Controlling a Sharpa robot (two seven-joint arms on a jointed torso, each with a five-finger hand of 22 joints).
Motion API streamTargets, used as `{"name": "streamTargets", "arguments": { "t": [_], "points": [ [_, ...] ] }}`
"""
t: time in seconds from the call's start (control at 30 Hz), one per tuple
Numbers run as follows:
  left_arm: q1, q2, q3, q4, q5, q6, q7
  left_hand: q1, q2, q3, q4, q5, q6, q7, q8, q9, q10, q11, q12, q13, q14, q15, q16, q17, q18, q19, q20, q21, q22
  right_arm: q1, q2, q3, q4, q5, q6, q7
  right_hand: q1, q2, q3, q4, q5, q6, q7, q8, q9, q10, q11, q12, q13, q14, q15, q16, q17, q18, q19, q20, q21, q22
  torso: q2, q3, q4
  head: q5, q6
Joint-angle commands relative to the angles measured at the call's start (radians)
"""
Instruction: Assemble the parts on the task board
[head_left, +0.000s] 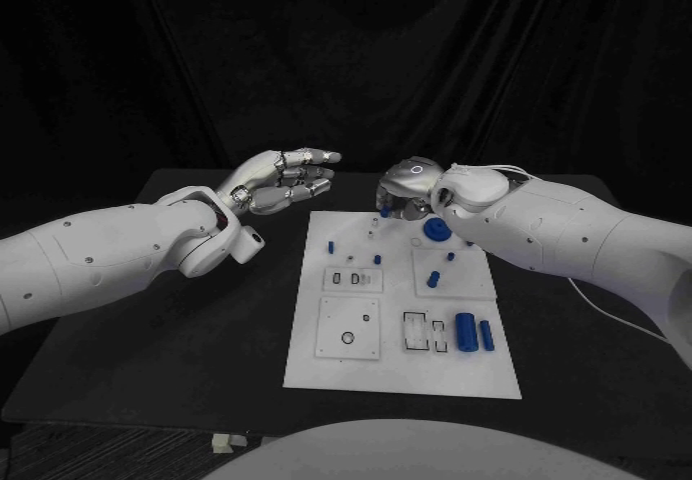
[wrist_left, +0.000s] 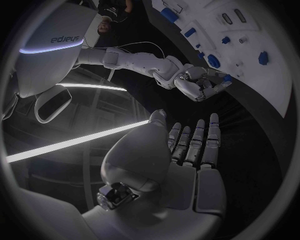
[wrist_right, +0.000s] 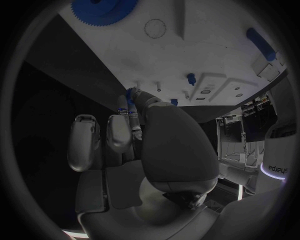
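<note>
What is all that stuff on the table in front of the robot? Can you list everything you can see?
Table: one, black, under everything.
Task board: one, white plate, middle of the table.
Big cylinder: one, blue, lying on the board's near right part.
Slim cylinder: one, blue, lying just right of the big cylinder.
Gear: one, blue, toothed, at the board's far end by the right hand.
Small pegs: several, blue, dotted over the board's far half.
Left hand: silver, held above the table left of the board, holding nothing.
Right hand: silver, over the board's far edge; it holds a small blue part.
</note>
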Motion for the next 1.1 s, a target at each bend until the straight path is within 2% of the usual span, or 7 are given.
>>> {"name": "streamTargets", "arguments": {
  "t": [0.03, 0.23, 0.4, 0.53, 0.73, 0.87, 1.1],
  "points": [
    [0.002, -0.001, 0.001, 0.004, 0.003, -0.011, 0.045, 0.008, -0.004, 0.006, 0.001, 0.005, 0.005, -0.006, 0.001, 0.000, 0.008, 0.003, -0.001, 0.002, 0.006, 0.003, 0.000, 0.002, 0.008, 0.005, 0.004, 0.003, -0.001, 0.002, 0.004, 0.000, -0.002, 0.009, 0.000, -0.026, -0.013, 0.002, -0.004, 0.002, 0.003, -0.005, 0.006, -0.003, 0.019, 0.003, 0.006, -0.008, -0.001, 0.012, 0.001, -0.003, -0.001, -0.015, 0.003, -0.001, 0.003, 0.078, 0.008, 0.0006, 0.0017, 0.000, 0.010],
    [0.003, -0.002, 0.001, 0.005, 0.003, -0.012, 0.044, 0.008, -0.004, 0.006, 0.001, 0.005, 0.005, -0.006, 0.001, 0.000, 0.008, 0.003, -0.001, 0.002, 0.006, 0.003, 0.000, 0.002, 0.008, 0.005, 0.004, 0.003, -0.001, 0.002, 0.011, 0.000, -0.004, 0.012, 0.004, -0.028, -0.014, 0.002, -0.004, 0.002, 0.004, -0.007, 0.007, -0.005, 0.020, 0.002, 0.007, -0.009, -0.001, 0.012, 0.001, -0.003, -0.001, -0.015, 0.003, -0.001, 0.003, 0.078, 0.013, -0.0008, 0.0041, -0.002, 0.017],
    [0.004, -0.004, 0.001, 0.009, 0.003, -0.013, 0.043, 0.008, -0.004, 0.006, 0.001, 0.005, 0.005, -0.006, 0.001, 0.000, 0.008, 0.003, -0.001, 0.002, 0.006, 0.003, 0.000, 0.002, 0.008, 0.005, 0.004, 0.003, -0.001, 0.002, 0.018, 0.000, -0.007, 0.013, 0.003, -0.028, -0.015, 0.001, -0.004, 0.002, 0.006, -0.011, 0.008, -0.008, 0.020, 0.000, 0.008, -0.013, -0.001, 0.012, 0.002, -0.002, 0.000, -0.016, 0.003, 0.000, 0.004, 0.079, 0.014, -0.0013, 0.0052, -0.003, 0.015],
    [0.004, -0.006, 0.001, 0.012, 0.003, -0.014, 0.042, 0.007, -0.004, 0.006, 0.001, 0.005, 0.006, -0.006, 0.001, 0.000, 0.009, 0.003, -0.001, 0.002, 0.009, 0.003, 0.000, 0.002, 0.008, 0.006, 0.005, 0.003, -0.001, 0.002, 0.024, 0.000, -0.011, 0.013, 0.001, -0.028, -0.016, 0.001, -0.004, 0.002, 0.006, -0.013, 0.009, -0.009, 0.020, 0.000, 0.009, -0.014, -0.001, 0.011, 0.003, -0.002, -0.001, -0.016, 0.003, 0.000, 0.003, 0.079, 0.011, -0.0005, 0.0047, -0.001, 0.008],
    [0.005, -0.007, 0.001, 0.014, 0.003, -0.014, 0.042, 0.007, -0.004, 0.006, 0.001, 0.005, 0.006, -0.007, 0.001, 0.000, 0.010, 0.003, 0.000, 0.002, 0.010, 0.003, 0.000, 0.002, 0.008, 0.006, 0.005, 0.003, -0.001, 0.002, 0.031, 0.000, -0.012, 0.013, 0.008, -0.028, -0.016, 0.001, -0.004, 0.002, 0.006, -0.015, 0.010, -0.011, 0.019, -0.001, 0.009, -0.016, -0.001, 0.011, 0.003, -0.003, -0.002, -0.016, 0.003, 0.001, 0.003, 0.079, 0.012, -0.0016, 0.0063, -0.001, 0.005],
    [0.005, -0.006, 0.001, 0.014, 0.003, -0.013, 0.042, 0.007, -0.004, 0.006, 0.001, 0.005, 0.006, -0.007, 0.001, 0.000, 0.010, 0.003, 0.000, 0.002, 0.012, 0.004, 0.001, 0.003, 0.008, 0.007, 0.005, 0.004, -0.001, 0.001, 0.032, 0.000, -0.011, 0.013, 0.019, -0.031, -0.015, 0.001, -0.004, 0.000, 0.008, -0.021, 0.011, -0.016, 0.019, -0.004, 0.010, -0.020, -0.001, 0.010, 0.004, -0.004, -0.004, -0.015, 0.000, 0.002, 0.000, 0.077, 0.016, -0.0015, 0.0065, -0.001, 0.009],
    [0.005, -0.007, 0.001, 0.014, 0.003, -0.008, 0.042, 0.007, -0.004, 0.006, 0.001, 0.005, 0.006, -0.007, 0.001, 0.000, 0.010, 0.003, 0.000, 0.002, 0.012, 0.004, 0.001, 0.003, 0.008, 0.007, 0.005, 0.004, -0.001, 0.001, 0.033, 0.000, -0.013, 0.013, 0.035, -0.040, -0.013, 0.000, -0.002, -0.003, 0.009, -0.029, 0.013, -0.023, 0.019, -0.011, 0.013, -0.029, -0.002, 0.007, 0.006, -0.007, -0.010, -0.014, -0.003, 0.004, -0.004, 0.075, 0.016, -0.0008, 0.0066, -0.003, 0.007]
  ]
}}
